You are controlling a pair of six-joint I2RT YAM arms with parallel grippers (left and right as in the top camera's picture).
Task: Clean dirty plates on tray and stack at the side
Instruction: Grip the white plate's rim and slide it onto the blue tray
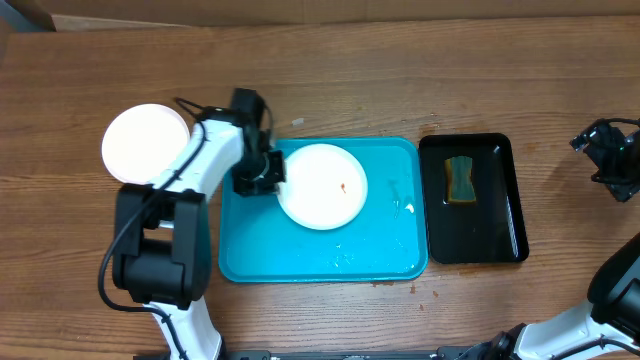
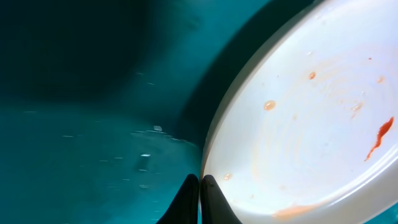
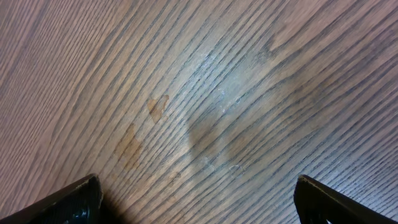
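Observation:
A white dirty plate (image 1: 322, 186) with a small orange-red smear lies in the turquoise tray (image 1: 380, 250). My left gripper (image 1: 262, 175) is at the plate's left rim. In the left wrist view its fingers (image 2: 200, 186) are pressed together on the rim of the plate (image 2: 311, 124), over the tray floor (image 2: 93, 93). A second white plate (image 1: 147, 143) sits on the table to the left of the tray. The yellow-green plate is out of view. My right gripper (image 1: 610, 160) is open and empty over bare wood (image 3: 199, 112) at the far right.
A narrow black tray (image 1: 500, 220) stands just right of the turquoise tray and holds a green-and-yellow sponge (image 1: 460, 180). The left arm's base (image 1: 160, 250) stands at the tray's left side.

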